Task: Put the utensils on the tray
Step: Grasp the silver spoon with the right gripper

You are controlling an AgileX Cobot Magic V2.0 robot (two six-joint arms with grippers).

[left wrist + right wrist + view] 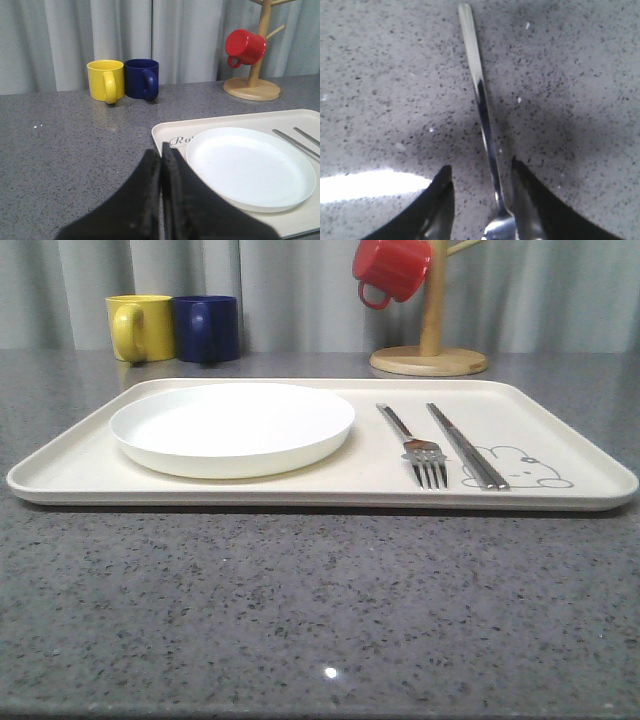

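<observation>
The cream tray point(80, 475) lies across the table with a grey rabbit drawing at its right end. A silver fork point(412, 446) and a pair of chopsticks point(466, 446) rest side by side on the tray's right part. In the right wrist view a shiny spoon point(482, 110) lies flat on the grey countertop, its handle running between the fingers of my right gripper point(481, 175), which is open and straddles it close to the bowl. My left gripper point(161, 152) is shut and empty, held level in front of the tray.
A round white plate point(232, 427) fills the tray's left half. A yellow mug point(138, 327) and a blue mug point(207, 328) stand at the back left. A wooden mug tree point(430, 345) with a red mug point(391, 268) stands back right.
</observation>
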